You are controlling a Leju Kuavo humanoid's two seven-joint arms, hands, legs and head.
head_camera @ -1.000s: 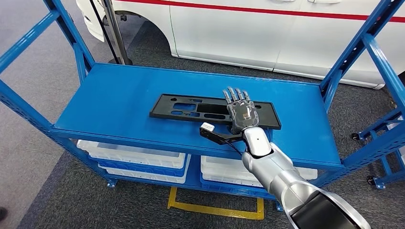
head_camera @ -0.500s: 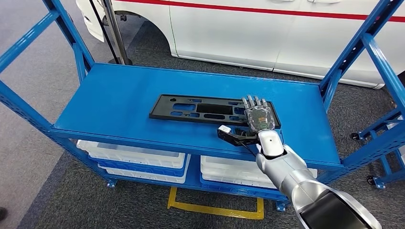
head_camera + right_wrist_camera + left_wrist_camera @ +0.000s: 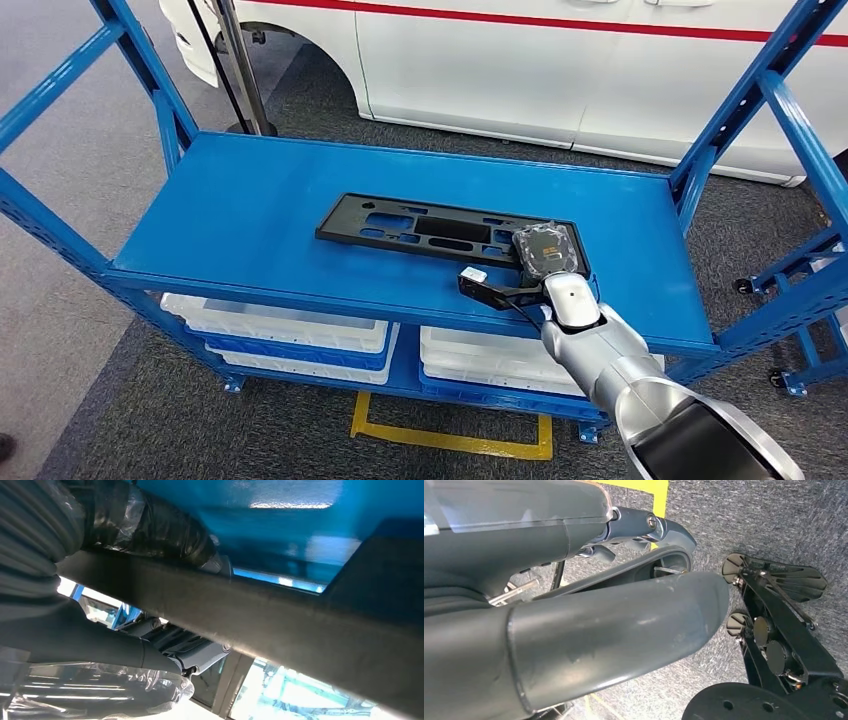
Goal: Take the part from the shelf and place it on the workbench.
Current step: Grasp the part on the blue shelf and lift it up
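Nearest you in the head view, your silver right arm [image 3: 620,370] rises from the lower right and reaches over the front edge of the blue shelf [image 3: 250,215]. The right robot hand [image 3: 545,250] rests on the right end of the part [image 3: 430,228], a long, flat black panel with cut-out slots. From this angle you see the back of the hand lying on top of the panel, with the fingers tucked out of sight, so the head view alone does not tell you how the fingers sit.

The right wrist view fills that gap: the panel's dark edge [image 3: 280,625] runs across the picture, with dark, plastic-wrapped fingers [image 3: 150,527] on one face and the thick thumb [image 3: 80,635] on the other. Your right robot hand is grasping the part by its edge. The blue shelf surface [image 3: 280,510] shows bright behind it.

The part lies flat on the top shelf, toward the middle and right, its long side roughly parallel to the front edge.

Below the top shelf, white bins [image 3: 290,330] sit on the lower level, and a yellow floor marking [image 3: 450,435] lies on the grey carpet in front.

The left wrist view looks down at grey carpet [image 3: 774,525] and a strip of yellow marking [image 3: 659,492]. The left robot hand [image 3: 574,630] shows there as a thick grey thumb with fingers held open beside it, empty.

Farthest away, behind the shelf, stands a white car [image 3: 560,70] with a red stripe.
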